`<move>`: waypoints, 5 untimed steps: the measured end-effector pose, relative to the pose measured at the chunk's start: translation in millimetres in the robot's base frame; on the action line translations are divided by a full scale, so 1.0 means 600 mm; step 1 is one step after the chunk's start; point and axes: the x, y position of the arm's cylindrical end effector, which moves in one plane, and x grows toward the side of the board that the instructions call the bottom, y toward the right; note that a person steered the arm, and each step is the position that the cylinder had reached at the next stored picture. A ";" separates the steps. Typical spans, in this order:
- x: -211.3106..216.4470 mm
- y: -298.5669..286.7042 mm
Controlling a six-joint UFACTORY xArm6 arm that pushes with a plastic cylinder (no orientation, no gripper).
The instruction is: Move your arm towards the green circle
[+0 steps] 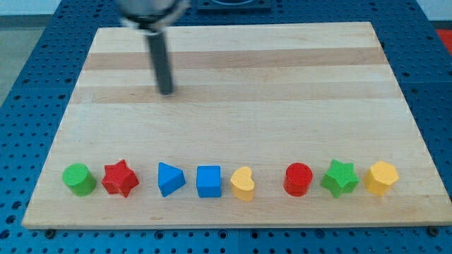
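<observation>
Camera view: my tip (166, 92) rests on the wooden tabletop (282, 85) in the upper left part of the board, with the rod rising from it towards the view's top, where it blurs into the arm's body. There are no jaws on this rod, so nothing can be said of them being apart or together.

All eight blocks stand in one row along the tabletop's lower edge, well apart from my tip. The green circle (78, 178) is the leftmost of them, near the board's lower left corner, down and to the view's left of my tip. Just beside it on the right is the red star (120, 178), then the blue triangle (170, 178), the blue square (208, 181) and the yellow heart (243, 183), which nearly touches the square. After a gap come the red circle (298, 178), the green star (340, 178) and the yellow hexagon (381, 177) at the right end
</observation>
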 end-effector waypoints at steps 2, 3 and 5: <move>0.004 -0.217; 0.010 -0.219; 0.049 -0.218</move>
